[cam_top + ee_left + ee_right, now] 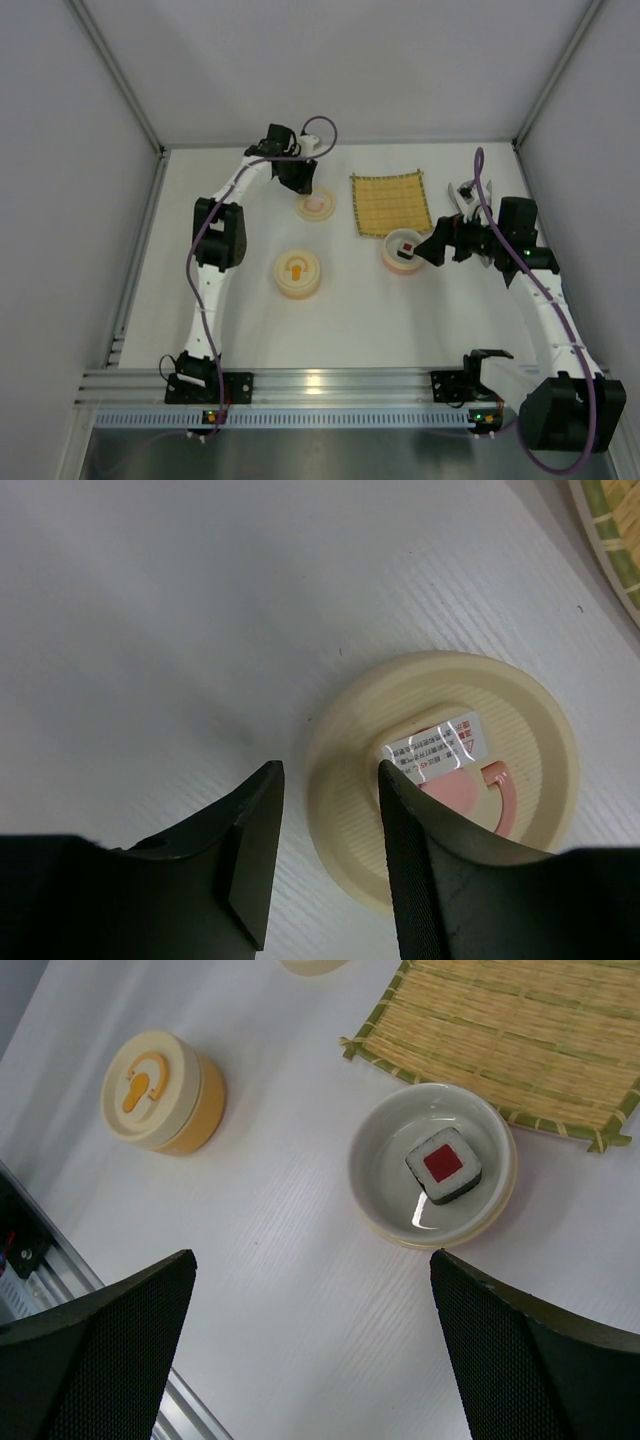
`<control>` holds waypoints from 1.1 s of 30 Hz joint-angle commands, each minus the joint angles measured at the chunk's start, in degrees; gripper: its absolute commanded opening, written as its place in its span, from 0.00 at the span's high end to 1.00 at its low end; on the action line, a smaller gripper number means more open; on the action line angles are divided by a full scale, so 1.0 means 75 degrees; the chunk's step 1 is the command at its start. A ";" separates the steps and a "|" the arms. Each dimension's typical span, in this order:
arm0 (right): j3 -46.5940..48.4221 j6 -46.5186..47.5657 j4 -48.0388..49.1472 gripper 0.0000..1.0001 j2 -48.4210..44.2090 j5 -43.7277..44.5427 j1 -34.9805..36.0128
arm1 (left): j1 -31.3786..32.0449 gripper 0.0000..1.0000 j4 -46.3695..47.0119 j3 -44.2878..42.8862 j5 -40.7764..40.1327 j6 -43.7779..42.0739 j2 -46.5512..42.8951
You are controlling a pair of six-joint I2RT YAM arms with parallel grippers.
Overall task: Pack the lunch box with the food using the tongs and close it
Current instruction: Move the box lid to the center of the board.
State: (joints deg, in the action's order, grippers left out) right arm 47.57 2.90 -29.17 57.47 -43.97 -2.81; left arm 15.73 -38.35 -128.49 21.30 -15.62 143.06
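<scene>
Straddling cream lid [520, 730] rim, left claw [330, 775] half-open, right claw [312, 1260] wide open, empty

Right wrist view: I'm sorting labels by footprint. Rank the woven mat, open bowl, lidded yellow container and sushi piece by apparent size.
1. woven mat, even cropped by the frame
2. open bowl
3. lidded yellow container, somewhat smaller
4. sushi piece

Soft, even light is falling from above onto the white tabletop [350, 320], throwing only faint grey shadows. Glare is flashing off the glossy printed label [437, 748] on the cream round plastic lid [540, 720] and off the silver metal rail [320, 382]. The black left pincer [330, 780] is looking slightly blurred, too close to the lens.
</scene>
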 commanded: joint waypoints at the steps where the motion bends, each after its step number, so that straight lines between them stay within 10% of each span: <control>1: 0.0161 0.0106 0.0057 0.01 -0.0022 -0.0021 -0.0153 | -0.0069 0.53 0.0121 -0.0212 -0.0226 -0.0226 0.0038; 18: 0.0196 0.0094 0.0010 0.01 -0.0128 -0.0068 -0.0153 | 0.0141 1.00 -0.1110 0.2456 -0.0261 -0.0567 -0.1519; 25: 0.0161 0.0024 0.0116 0.01 -0.0046 -0.0208 -0.0153 | 0.0469 1.00 -0.0911 0.4673 -0.0437 0.0511 -0.3135; 33: 0.0173 -0.0023 0.0151 0.01 -0.0034 -0.0244 -0.0164 | 0.0540 1.00 -0.1261 0.4300 0.0112 0.1916 -0.2904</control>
State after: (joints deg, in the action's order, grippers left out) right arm 47.57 2.79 -29.19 57.49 -44.36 -2.81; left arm 19.75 -45.12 -93.95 19.84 -7.03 121.14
